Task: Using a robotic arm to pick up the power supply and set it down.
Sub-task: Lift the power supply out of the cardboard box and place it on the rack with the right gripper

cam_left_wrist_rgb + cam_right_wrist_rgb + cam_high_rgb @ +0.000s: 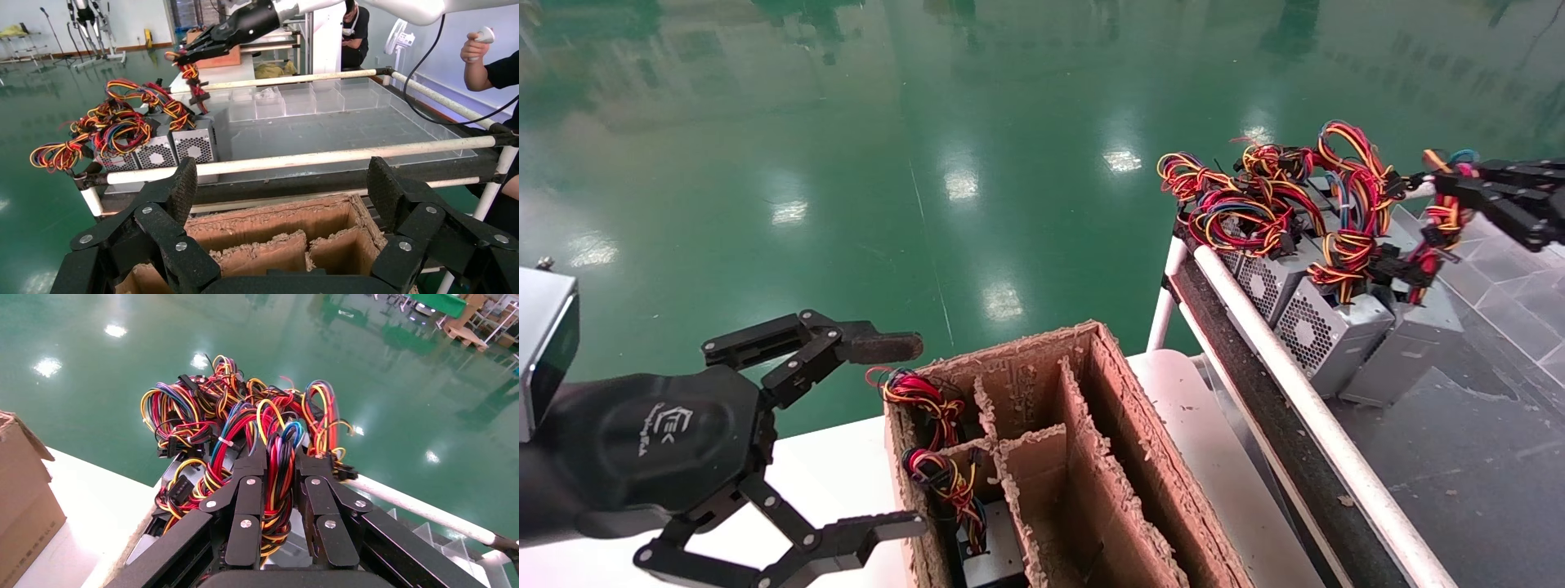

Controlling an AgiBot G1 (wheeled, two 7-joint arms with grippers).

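The right gripper (1446, 189) reaches in over the far right of the scene, above a row of grey power supplies; its jaws are pressed onto a bundle of wires (280, 478) — red, yellow, orange and blue strands run up between the two black fingers (245, 508) in the right wrist view, so the jaws pinch the wiring rather than the metal box. The power supply (1406, 343) whose wires are held is the rightmost of the row in the head view; it stands on the grey floor of a railed tray (1459, 457), tilted against its neighbours, the next power supply (1324, 331) just beside it with its round vent grille facing the white rail (1303, 392); whether the box has left the tray floor I cannot tell. More tangled wires (1230, 204) lie heaped on the boxes at the far end.

The left gripper (895, 433) hovers at the near left over the white bench (838, 465), jaws spread wide and holding nothing; its upper finger (878, 347) and lower finger (878, 527) sit just beside the open end of a worn cardboard box (1124, 457) — a box split by ragged dividers, with wires (936, 457) showing in its left compartments. Beyond everything lies a glossy green floor (928, 163).
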